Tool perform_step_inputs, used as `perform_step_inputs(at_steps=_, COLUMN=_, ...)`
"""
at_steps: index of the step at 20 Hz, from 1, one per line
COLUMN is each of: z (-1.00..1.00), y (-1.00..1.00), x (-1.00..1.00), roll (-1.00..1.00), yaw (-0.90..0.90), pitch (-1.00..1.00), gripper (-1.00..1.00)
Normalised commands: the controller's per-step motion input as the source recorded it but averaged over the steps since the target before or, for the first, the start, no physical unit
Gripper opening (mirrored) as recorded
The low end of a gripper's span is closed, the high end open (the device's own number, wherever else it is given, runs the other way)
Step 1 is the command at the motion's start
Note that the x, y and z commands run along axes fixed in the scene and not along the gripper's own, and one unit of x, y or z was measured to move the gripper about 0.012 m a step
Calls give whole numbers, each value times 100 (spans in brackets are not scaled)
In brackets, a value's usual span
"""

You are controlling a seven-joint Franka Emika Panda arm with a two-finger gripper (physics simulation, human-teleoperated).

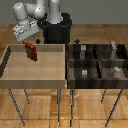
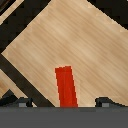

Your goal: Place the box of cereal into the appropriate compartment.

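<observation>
Your gripper [image 1: 30,42] hangs from a white arm that bends down from the base toward the exterior view's left, above the far part of the light-wood tray [image 1: 10,75]. The box of cereal [image 1: 31,51] sits just below the gripper; in the wrist view the box [image 2: 66,87] runs up between the two fingertips [image 2: 22,102], but they are not pressing it, merely flanking it. The box stands tilted, near the tray's far wall and toward its left side, with bare wood floor open on its near and right sides. Right beside the tray on the exterior view's right stands the dark four-part bin [image 1: 70,65], whose far-right compartment [image 1: 120,56] holds a tall pale grey block [image 1: 114,48].
</observation>
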Motion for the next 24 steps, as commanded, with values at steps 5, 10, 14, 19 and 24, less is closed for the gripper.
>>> perform_step_inputs(at_steps=5, z=-20, y=0, x=0, roll=0, yaw=0, pitch=0, gripper=100)
perform_step_inputs(at_steps=10, z=-40, y=0, x=0, roll=0, yaw=0, pitch=0, gripper=100)
perform_step_inputs(at_steps=14, z=-100, y=0, x=0, roll=0, yaw=0, pitch=0, gripper=100)
perform_step_inputs(at_steps=19, z=-40, y=0, x=0, roll=0, yaw=0, pitch=0, gripper=-100)
perform_step_inputs(at_steps=24, z=0, y=0, x=0, roll=0, yaw=0, pitch=0, gripper=-100)
